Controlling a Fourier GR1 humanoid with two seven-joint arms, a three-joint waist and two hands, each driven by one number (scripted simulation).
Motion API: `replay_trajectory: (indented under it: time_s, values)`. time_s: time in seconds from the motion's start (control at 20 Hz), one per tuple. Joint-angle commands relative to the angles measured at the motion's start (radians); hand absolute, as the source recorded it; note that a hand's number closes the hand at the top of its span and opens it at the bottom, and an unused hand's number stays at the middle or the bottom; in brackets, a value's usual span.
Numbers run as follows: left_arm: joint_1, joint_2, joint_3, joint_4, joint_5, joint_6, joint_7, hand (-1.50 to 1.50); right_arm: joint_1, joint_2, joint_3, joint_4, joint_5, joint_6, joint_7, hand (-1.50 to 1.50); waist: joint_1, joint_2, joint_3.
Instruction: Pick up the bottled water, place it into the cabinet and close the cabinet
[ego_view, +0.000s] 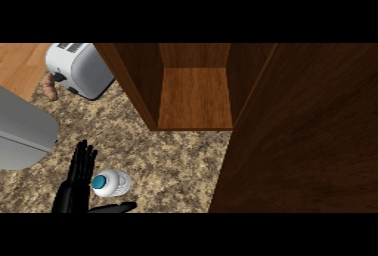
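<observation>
The bottled water (117, 184) stands upright on the speckled counter at the lower left; from above it shows as a pale round body with a teal cap. My left hand (77, 172) is right beside it on its left, fingers straight and pointing away from me, thumb (116, 207) spread out just below the bottle. The fingers do not curl round the bottle. The wooden cabinet (193, 97) stands open at the top middle, with a bare shelf inside. Its open door (303, 130) fills the right side. My right hand does not show.
A silver toaster (77, 67) stands left of the cabinet, with a small brown item (50, 86) beside it. A grey rounded object (22, 131) lies at the left edge. Speckled counter (173, 165) stretches between the bottle and the cabinet.
</observation>
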Motion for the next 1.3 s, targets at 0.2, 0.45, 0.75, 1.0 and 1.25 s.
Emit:
replay_trajectory:
  time_s: [0.2, 0.45, 0.75, 1.0, 1.25]
  values:
    - [-0.058, -0.006, -0.025, 0.22, 0.005, 0.046, -0.156, -1.5, -0.047, -0.003, 0.045, -0.105, 0.153, -0.033, 0.108, -1.5, 0.002, 0.001, -0.001]
    - [-0.093, 0.018, 0.01, 0.309, 0.033, 0.022, -0.194, -1.5, 0.05, -0.06, 0.093, -0.121, 0.167, -0.045, 0.035, -1.5, -0.002, 0.0, 0.0]
    - [-0.133, -0.001, 0.046, 0.483, 0.037, 0.045, -0.348, -1.5, -0.002, -0.067, -0.023, -0.092, 0.069, -0.022, 0.029, -1.5, 0.004, 0.002, 0.0]
    - [-0.182, -0.005, 0.049, 0.574, 0.085, 0.056, -0.395, -1.5, 0.108, -0.128, 0.073, -0.143, 0.111, -0.043, -0.041, -1.5, -0.007, 0.0, 0.0]
    - [-0.193, 0.005, 0.07, 0.605, 0.105, -0.031, -0.426, -1.5, -0.066, -0.04, 0.046, -0.104, 0.145, -0.074, 0.124, -1.5, 0.003, 0.001, 0.0]
